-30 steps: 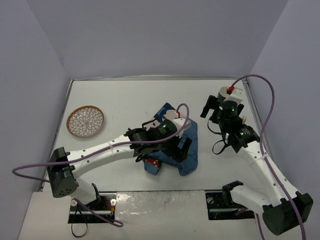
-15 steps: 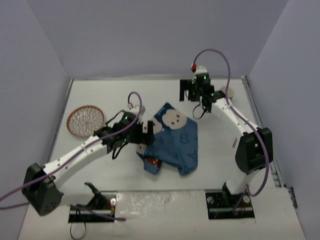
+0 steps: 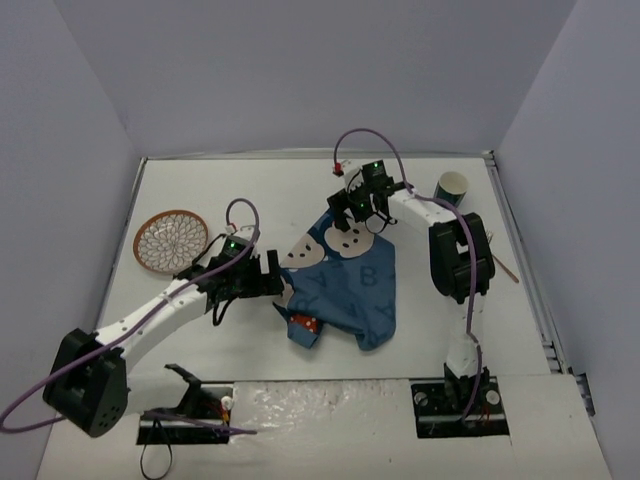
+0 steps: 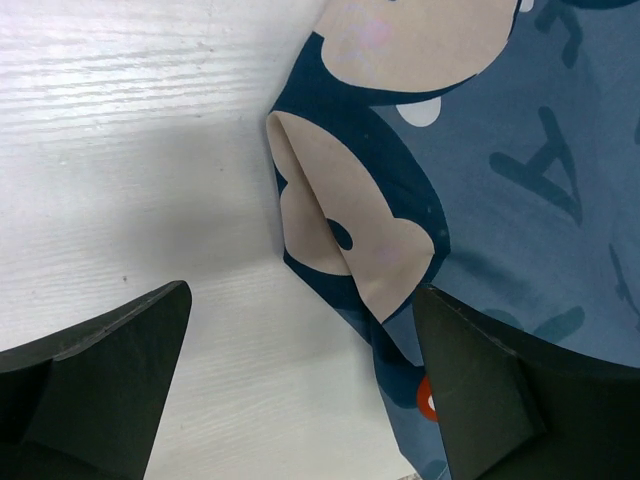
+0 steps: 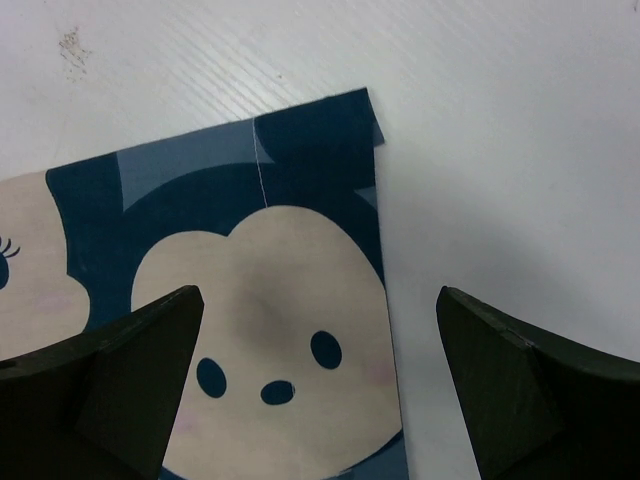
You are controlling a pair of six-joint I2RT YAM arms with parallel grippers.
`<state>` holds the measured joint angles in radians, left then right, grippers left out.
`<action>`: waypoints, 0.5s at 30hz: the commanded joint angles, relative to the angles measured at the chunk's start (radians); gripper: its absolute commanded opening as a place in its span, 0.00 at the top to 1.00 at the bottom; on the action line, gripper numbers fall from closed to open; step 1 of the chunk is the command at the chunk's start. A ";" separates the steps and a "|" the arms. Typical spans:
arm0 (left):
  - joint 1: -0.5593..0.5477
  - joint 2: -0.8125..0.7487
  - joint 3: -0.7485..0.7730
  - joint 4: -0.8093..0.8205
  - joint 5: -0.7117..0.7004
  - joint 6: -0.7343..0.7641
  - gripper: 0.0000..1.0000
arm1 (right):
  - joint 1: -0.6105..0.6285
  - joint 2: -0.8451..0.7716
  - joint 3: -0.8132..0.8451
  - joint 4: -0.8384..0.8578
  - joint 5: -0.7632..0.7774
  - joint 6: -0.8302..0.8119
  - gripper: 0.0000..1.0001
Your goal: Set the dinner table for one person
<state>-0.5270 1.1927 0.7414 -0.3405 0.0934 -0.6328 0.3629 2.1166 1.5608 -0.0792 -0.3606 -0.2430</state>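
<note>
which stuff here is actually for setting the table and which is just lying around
For the job: dinner table, blue placemat, patterned plate, paper cup, wooden fork.
Just lying about, as far as shows: small red thing under the placemat's edge.

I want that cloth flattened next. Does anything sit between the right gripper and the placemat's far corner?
Nothing visible does. The right gripper hangs open straight over the placemat corner, which lies flat on the bare dinner table.
</note>
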 commanded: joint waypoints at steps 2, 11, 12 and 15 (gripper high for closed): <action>0.013 0.101 0.015 0.126 0.049 0.004 0.14 | 0.015 0.050 0.093 0.044 -0.071 -0.090 0.00; 0.019 0.121 0.008 0.152 0.058 -0.015 0.17 | 0.034 0.111 0.122 0.069 -0.075 -0.109 0.00; 0.019 0.120 0.007 0.151 0.059 -0.015 0.17 | 0.037 0.117 0.129 0.070 -0.075 -0.109 0.00; 0.020 0.119 -0.002 0.148 0.060 -0.018 0.17 | 0.041 0.134 0.145 0.069 -0.073 -0.113 0.00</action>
<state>-0.5156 1.3426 0.7382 -0.2409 0.1421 -0.6393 0.3925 2.2426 1.6444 -0.0489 -0.4126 -0.3400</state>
